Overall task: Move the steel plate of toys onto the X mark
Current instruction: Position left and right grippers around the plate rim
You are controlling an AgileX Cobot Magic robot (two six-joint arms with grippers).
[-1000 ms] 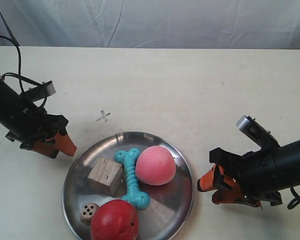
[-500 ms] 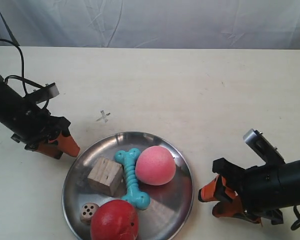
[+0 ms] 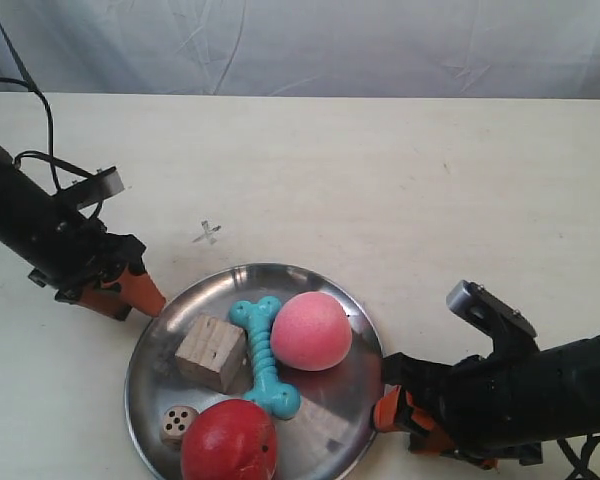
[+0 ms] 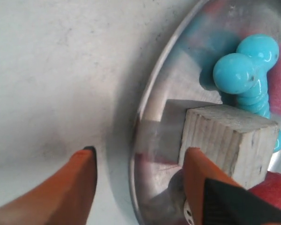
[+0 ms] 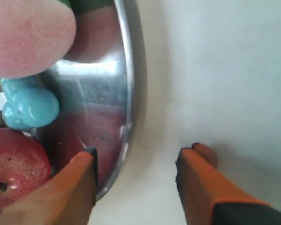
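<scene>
The steel plate (image 3: pixel 352 398) lies at the table's front and holds a red ball (image 3: pixel 228 440), a pink ball (image 3: pixel 310 331), a teal bone (image 3: pixel 265 358), a wooden cube (image 3: pixel 210 352) and a die (image 3: pixel 179 423). The X mark (image 3: pixel 207 233) is on the tabletop just beyond the plate. My left gripper (image 4: pixel 139 157) is open, its jaws straddling the plate's rim (image 4: pixel 154 79) beside the cube (image 4: pixel 225 136). My right gripper (image 5: pixel 138 157) is open too, astride the opposite rim (image 5: pixel 127 108), with one finger over the dish and one on the table.
A white cloth backdrop (image 3: pixel 300 45) hangs behind the cream table (image 3: pixel 400 170). A black cable (image 3: pixel 42 110) trails from the arm at the exterior view's left. The plate's front edge reaches the bottom of the exterior view.
The right arm has slid in toward the plate until its jaws span the rim. The left gripper has edged a little closer to the opposite rim. The plate has not moved.
</scene>
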